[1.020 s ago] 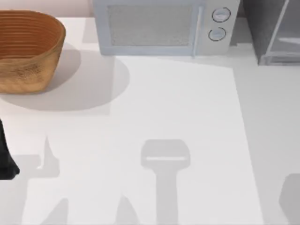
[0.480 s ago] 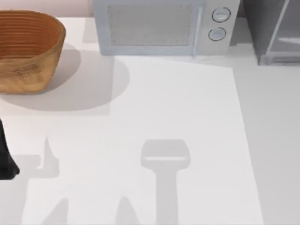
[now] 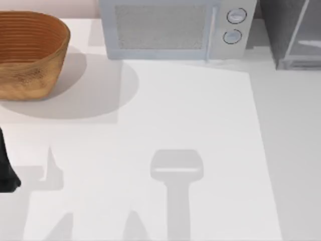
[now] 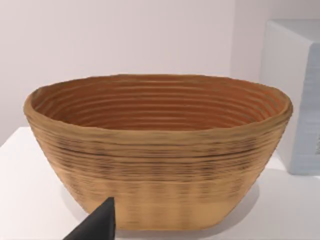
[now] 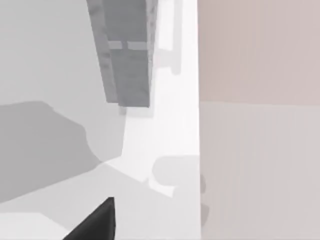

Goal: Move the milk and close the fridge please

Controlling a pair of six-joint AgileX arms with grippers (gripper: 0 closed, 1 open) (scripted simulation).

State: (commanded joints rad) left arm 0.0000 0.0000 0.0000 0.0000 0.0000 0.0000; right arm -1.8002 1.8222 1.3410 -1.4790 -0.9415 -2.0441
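My left arm (image 3: 7, 165) sat at the left edge of the tabletop (image 3: 190, 115), a dark shape just inside the top view. One dark fingertip of my left tool (image 4: 97, 224) pointed toward the woven basket (image 4: 157, 150), which stood at the far left corner; whether that tool was spread or pressed together, I could not tell. The microwave (image 3: 175, 27) stood along the far edge, just beside the basket. The fridge (image 3: 291, 32) stood at the far right corner, its pale door panel swung outward. My right tool (image 5: 97, 222) showed one dark fingertip above the right edge, the fridge's speckled side ahead; its spread I could not tell either. I could not tell where the milk was.
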